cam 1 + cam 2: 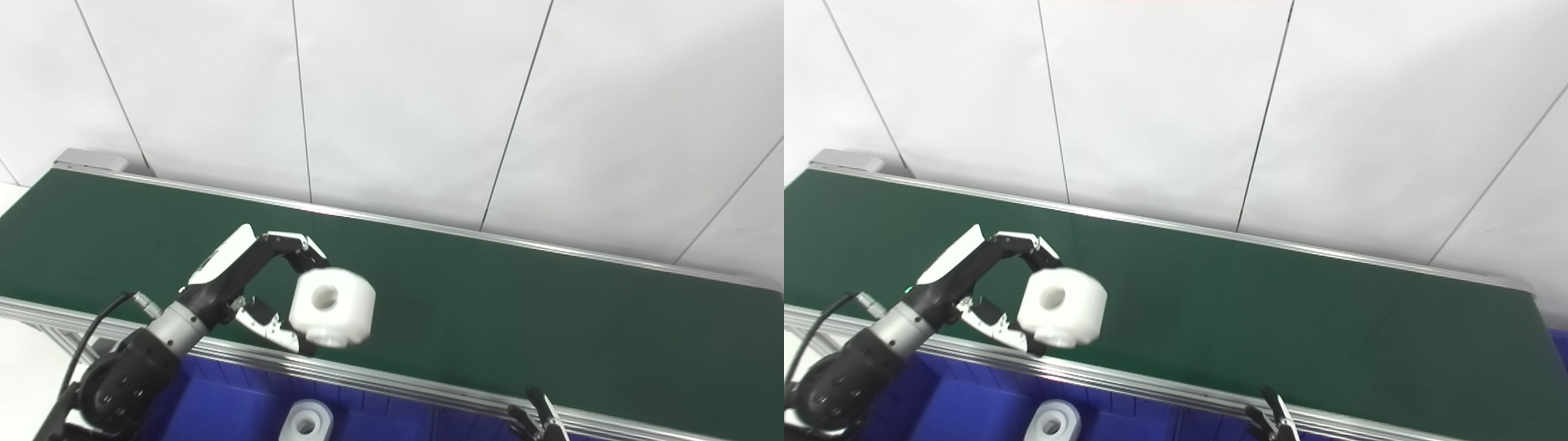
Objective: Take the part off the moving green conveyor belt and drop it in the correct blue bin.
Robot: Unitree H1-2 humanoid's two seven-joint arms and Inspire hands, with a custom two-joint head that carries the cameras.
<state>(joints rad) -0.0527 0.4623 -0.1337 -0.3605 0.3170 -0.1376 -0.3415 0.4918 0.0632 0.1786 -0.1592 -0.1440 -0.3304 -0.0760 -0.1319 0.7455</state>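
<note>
Left hand grips a white bored block, fingers over its top and thumb under its near side. Block is lifted clear of the green conveyor belt, hanging just above the belt's near aluminium rail. The blue bin sits directly below that rail, with a matching white bored part already lying in it.

Judgement: carry step. Draw the block back over the rail until it is fully above the bin, keep the pinch firm, then let go low.

Right hand: only fingertips show at the rail; it is part open.
</note>
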